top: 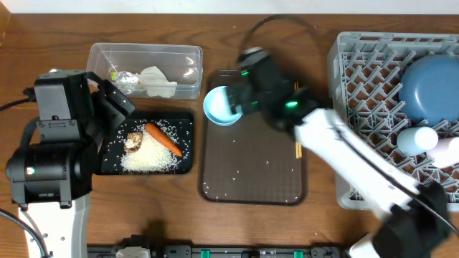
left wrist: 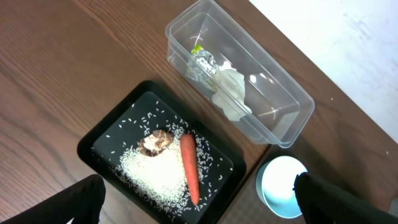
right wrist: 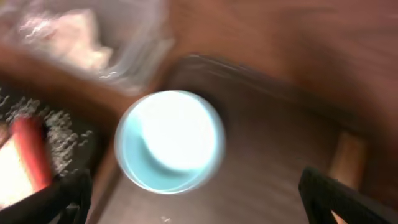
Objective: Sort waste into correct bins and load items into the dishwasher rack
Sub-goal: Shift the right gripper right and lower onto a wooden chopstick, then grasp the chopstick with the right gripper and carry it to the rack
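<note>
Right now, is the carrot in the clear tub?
No, the carrot lies in the black tray, beside the white rice.

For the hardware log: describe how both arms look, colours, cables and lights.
Left arm: black boxy housings, white lower link, one small green light, black cable alongside. Right arm: long white link, black wrist with green lights, black cable looping from it. Left fingers and right fingers: black.

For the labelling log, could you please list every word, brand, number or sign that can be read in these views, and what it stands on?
No text can be read anywhere.
The snack wrapper in the clear tub is crumpled and too small to show any print.
The right wrist view is too blurred for lettering.
</note>
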Available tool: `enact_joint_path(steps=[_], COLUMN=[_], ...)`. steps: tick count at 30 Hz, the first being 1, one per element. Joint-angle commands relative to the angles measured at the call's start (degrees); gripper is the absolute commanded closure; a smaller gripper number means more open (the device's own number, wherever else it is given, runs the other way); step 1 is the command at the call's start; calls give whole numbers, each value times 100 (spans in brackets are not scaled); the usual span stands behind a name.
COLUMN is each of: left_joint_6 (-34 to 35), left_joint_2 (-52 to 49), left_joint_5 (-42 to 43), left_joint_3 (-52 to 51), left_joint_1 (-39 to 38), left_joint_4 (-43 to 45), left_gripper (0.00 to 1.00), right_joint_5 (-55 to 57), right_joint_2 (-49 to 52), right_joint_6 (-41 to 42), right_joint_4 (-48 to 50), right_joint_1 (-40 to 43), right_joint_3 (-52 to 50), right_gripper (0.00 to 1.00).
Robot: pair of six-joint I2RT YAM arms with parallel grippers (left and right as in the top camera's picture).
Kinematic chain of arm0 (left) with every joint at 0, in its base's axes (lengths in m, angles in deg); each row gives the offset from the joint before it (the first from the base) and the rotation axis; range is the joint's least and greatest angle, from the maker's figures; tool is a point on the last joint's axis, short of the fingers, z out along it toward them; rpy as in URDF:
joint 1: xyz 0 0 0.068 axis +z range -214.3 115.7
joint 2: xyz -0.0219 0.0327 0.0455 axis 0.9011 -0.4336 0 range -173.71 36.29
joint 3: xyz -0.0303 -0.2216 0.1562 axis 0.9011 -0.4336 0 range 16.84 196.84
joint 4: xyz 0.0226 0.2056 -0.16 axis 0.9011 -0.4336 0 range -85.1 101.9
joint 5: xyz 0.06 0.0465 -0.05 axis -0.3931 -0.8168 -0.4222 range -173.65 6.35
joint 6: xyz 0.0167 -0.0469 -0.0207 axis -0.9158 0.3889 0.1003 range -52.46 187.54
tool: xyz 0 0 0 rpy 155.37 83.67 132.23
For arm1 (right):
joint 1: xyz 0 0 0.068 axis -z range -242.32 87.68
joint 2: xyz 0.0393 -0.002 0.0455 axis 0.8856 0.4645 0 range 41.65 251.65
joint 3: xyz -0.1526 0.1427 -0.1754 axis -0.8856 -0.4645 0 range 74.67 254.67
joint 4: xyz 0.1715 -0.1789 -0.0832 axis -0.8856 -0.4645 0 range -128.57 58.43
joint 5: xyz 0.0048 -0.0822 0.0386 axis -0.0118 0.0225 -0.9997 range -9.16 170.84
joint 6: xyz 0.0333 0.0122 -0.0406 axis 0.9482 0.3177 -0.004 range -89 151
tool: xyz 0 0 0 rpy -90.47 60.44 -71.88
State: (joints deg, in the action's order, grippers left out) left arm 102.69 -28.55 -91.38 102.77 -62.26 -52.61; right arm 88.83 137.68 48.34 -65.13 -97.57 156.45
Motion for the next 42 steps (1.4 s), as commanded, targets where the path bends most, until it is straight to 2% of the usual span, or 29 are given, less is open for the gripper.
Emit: enact_joint_path(steps=[1, 3, 4, 5, 8, 15, 25, 42], left_joint_6=[9, 9, 9, 9, 9, 9, 9, 9], left_joint_2=[-26, -26, -26, -26, -26, -26, -26, -26], left_joint_5=[-90, -90, -90, -90, -90, -90, -90, -90], left_joint_3=[20, 20, 20, 20, 20, 20, 22, 20], left_joint_1=[-9, -9, -9, -9, -9, -9, -9, -9], left_joint_4=[-17, -17, -17, -17, -17, -17, -17, -17], left_gripper=[2, 2, 2, 2, 2, 2, 2, 2], right_joint_5=[549, 404, 367, 352, 289, 317, 468, -142], right_joint_2=[-323, -332, -297, -254, -26, 852, 1773, 1963], right_joint_6=[890, 990, 990, 997, 1023, 1878, 2065, 2028], right_joint_4=[-568, -938, -1049, -1134, -1161, -1095, -973, -730], right_joint_1=[472, 658, 717, 767, 807, 809, 927, 1029], right_joint_3=[68, 61, 28, -42, -299, -433, -433, -535], right_gripper=[1, 3, 14, 18, 18, 20, 21, 21])
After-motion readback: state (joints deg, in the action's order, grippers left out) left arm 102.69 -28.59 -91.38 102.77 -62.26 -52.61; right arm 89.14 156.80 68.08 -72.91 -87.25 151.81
